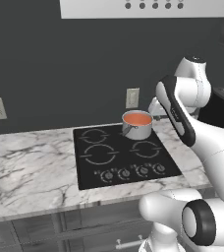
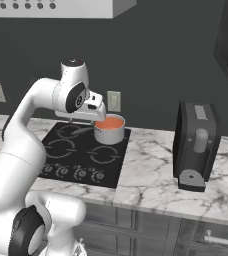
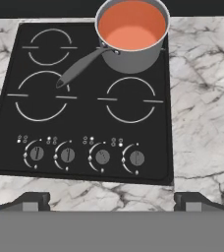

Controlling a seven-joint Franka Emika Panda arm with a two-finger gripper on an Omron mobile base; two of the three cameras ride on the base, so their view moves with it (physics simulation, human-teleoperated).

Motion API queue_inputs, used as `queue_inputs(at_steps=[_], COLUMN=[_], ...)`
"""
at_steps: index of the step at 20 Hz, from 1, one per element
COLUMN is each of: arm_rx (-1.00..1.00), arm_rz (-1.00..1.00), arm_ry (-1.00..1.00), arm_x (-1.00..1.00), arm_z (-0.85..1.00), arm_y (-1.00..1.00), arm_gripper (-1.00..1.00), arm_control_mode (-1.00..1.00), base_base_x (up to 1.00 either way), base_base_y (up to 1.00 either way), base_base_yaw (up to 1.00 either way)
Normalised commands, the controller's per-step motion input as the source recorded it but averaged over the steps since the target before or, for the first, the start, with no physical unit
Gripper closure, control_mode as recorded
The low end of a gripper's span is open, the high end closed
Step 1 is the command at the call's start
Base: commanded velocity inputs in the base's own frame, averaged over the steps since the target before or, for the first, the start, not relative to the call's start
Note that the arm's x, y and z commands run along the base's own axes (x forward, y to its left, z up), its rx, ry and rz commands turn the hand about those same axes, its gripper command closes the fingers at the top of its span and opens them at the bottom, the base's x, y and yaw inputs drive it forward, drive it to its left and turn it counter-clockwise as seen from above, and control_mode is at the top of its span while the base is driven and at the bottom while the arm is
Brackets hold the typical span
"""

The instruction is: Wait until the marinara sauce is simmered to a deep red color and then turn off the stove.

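On the stove's [image 3: 15, 74] back right burner sits the saucepan [image 3: 133, 54], marinara sauce [image 3: 131, 27] still orange; my gripper [image 3: 112, 201] hangs wide, empty; I'd pinch a small, stiff, likely slippery knob [image 3: 136, 158].

Even, soft lighting; sharp renders, no glare.

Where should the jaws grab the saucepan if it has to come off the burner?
Take the saucepan by its handle, probably mid-length, from above, jaws straddling it across its width. It is slim and juts out over the cooktop, clear of the sauce.
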Motion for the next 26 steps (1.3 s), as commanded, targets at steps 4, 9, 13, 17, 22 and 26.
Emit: queue_inputs(at_steps=[4, 9, 13, 17, 22, 26], arm_rx=[0.00, 0.00, 0.00, 0.00, 0.00, 0.00], arm_rz=[0.00, 0.00, 0.00, 0.00, 0.00, 0.00], arm_ry=[0.00, 0.00, 0.00, 0.00, 0.00, 0.00], arm_x=[0.00, 0.00, 0.00, 0.00, 0.00, 0.00], arm_z=[0.00, 0.00, 0.00, 0.00, 0.00, 0.00], arm_y=[0.00, 0.00, 0.00, 0.00, 0.00, 0.00], arm_gripper=[-1.00, -1.00, -1.00, -1.00, -1.00, -1.00], arm_control_mode=[-1.00, -1.00, -1.00, -1.00, -1.00, -1.00], base_base_x=[0.00, 0.00, 0.00, 0.00, 0.00, 0.00], base_base_y=[0.00, 0.00, 0.00, 0.00, 0.00, 0.00], base_base_yaw=[0.00, 0.00, 0.00, 0.00, 0.00, 0.00])
